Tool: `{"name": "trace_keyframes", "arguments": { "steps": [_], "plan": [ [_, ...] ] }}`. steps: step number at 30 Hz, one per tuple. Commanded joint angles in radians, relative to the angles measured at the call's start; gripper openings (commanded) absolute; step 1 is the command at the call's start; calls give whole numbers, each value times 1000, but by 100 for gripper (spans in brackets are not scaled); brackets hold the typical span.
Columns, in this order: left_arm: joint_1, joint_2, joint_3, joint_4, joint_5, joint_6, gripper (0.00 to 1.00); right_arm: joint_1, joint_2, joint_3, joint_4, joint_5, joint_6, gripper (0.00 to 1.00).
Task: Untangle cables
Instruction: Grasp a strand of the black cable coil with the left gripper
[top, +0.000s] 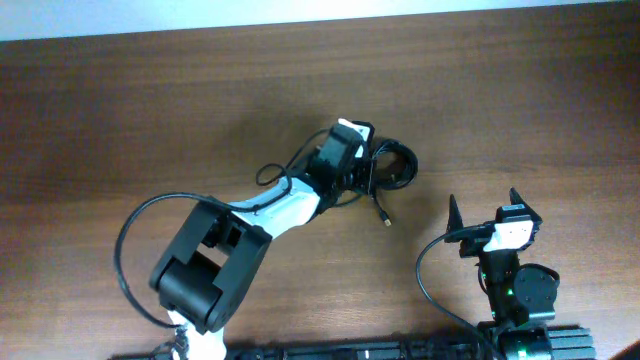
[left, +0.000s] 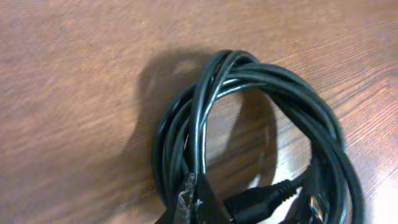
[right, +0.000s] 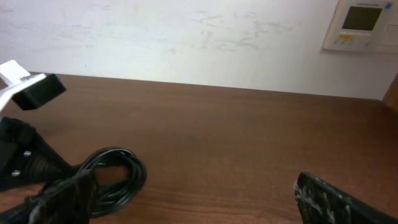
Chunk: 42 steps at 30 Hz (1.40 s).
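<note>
At the centre right of the overhead frame, the cables (top: 396, 163) are hanging in one tight coil just above the table (top: 150, 100), with a plug end (top: 384, 215) trailing toward the lower edge. The left gripper (top: 366, 172) is reaching into the coil's left side; its fingers are clenching a strand. In the left wrist view, the coil (left: 267, 81) is filling the frame. At the lower right, the right gripper (top: 483, 202) is hovering with its fingers spread, well apart from the coil.
</note>
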Motion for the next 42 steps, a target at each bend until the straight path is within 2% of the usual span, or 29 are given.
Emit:
{"name": "trace_keyframes", "arguments": {
  "steps": [1,4,5,8,9,10,11,13,15,18,19,21,22,23,24,25,26,28,30,32,33,34,35,37,38,39,40,41,42],
  "plan": [
    [34,-116,-13,-160,-73,-93,0,8,-6,-5,-6,2,-7,99],
    [34,-211,-13,-425,-285,-275,0,8,-6,-5,-6,2,-7,99],
    [34,-239,-13,-481,-299,-291,0,8,-6,-5,-6,2,-7,98],
    [34,-267,-13,-488,-300,-289,0,8,-6,-5,-6,2,-7,99],
    [37,-269,-13,-478,-303,-288,13,7,-6,-5,-6,2,-7,98],
    [39,-269,-13,-472,-303,-286,91,8,-6,-5,-6,2,-7,98],
    [39,-269,-13,-472,-303,-285,99,8,-6,-5,-6,2,-7,99],
    [39,-261,-14,-431,-285,-285,99,8,-6,-5,-6,2,-7,99],
    [33,-212,-14,-281,-193,-216,99,8,-6,-5,-6,2,-7,99],
    [6,-79,-14,-145,-111,-214,98,8,-6,-5,-6,2,-7,99],
    [-6,-47,-14,-143,-114,-214,84,8,-6,-5,-6,2,-7,99],
    [-18,-8,-14,-163,-114,-214,73,8,-6,-5,-6,2,-7,99],
    [-18,-3,-14,-188,-114,-214,33,8,-6,-5,-6,2,-7,99],
    [-14,-10,-11,-220,-116,-213,5,8,-6,-5,-6,2,-7,99],
    [-3,-26,-4,-249,-127,-192,0,8,-6,-5,-6,2,-7,99],
    [9,-49,6,-282,-149,-182,0,8,-6,-5,-6,2,-7,99],
    [49,-133,41,-381,-241,-179,0,8,-6,-5,-6,2,-7,99],
    [92,-247,51,-467,-363,-185,0,8,-6,-5,-6,2,-7,99],
    [121,-280,51,-590,-410,-419,0,8,-6,-5,-6,2,-7,99],
    [128,-277,51,-702,-349,-745,2,8,-6,-5,-6,2,-7,99],
    [127,-277,51,-705,-232,-832,42,8,-6,-5,-6,2,-7,99],
    [127,-277,51,-702,-203,-830,100,8,-6,-5,-6,2,-7,99],
    [127,-277,51,-698,-225,-690,99,8,-6,-5,-6,2,-7,99],
    [137,-280,56,-661,-288,-184,99,8,-6,-5,-6,2,-7,99],
    [144,-283,59,-654,-288,-43,99,8,-6,-5,-6,2,-7,99],
    [153,-284,58,-653,-291,90,90,8,-6,-5,-6,2,-7,99],
    [158,-284,58,-674,-291,150,65,8,-6,-5,-6,2,-7,99],
    [165,-284,58,-717,-290,146,56,8,-6,-5,-6,2,-7,99],
    [171,-283,56,-750,-291,72,61,8,-6,-5,-6,2,-7,99]
  ]
}}
